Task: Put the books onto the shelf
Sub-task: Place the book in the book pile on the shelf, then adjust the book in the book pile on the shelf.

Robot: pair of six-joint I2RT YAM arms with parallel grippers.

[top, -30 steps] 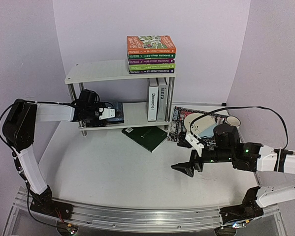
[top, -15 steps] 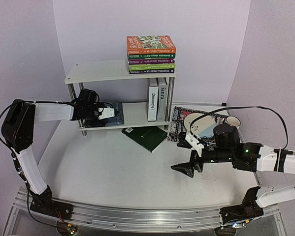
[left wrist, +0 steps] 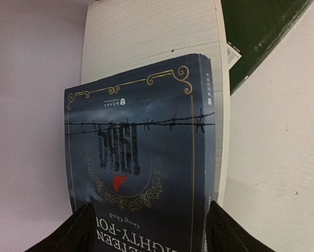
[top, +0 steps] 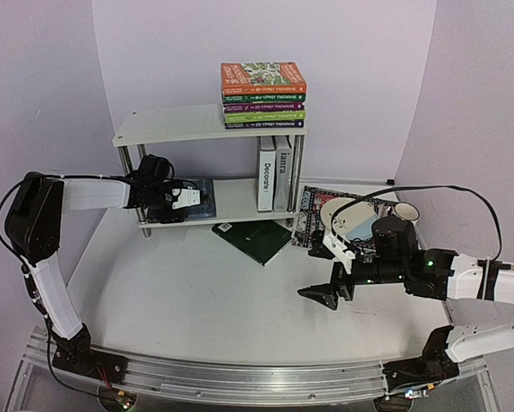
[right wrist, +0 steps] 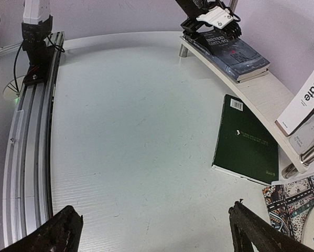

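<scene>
The white table point(top: 196, 300) holds one green book point(top: 255, 240) lying flat just in front of the shelf point(top: 179, 124), askew to its front edge. The right gripper point(top: 318, 296), wide open and empty, is near it. The left gripper point(top: 184, 199) straddles a dark blue book point(left wrist: 136, 157) on the shelf's lower board; I cannot tell whether it is clamped.

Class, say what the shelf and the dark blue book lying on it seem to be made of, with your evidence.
Shelf boards: probably laminated or painted wood, matt white with faint grain lines. Shelf legs: metal tube, mirror-bright like chrome. Book: paper, its printed cover with gold ornament showing a slight sheen.
</scene>
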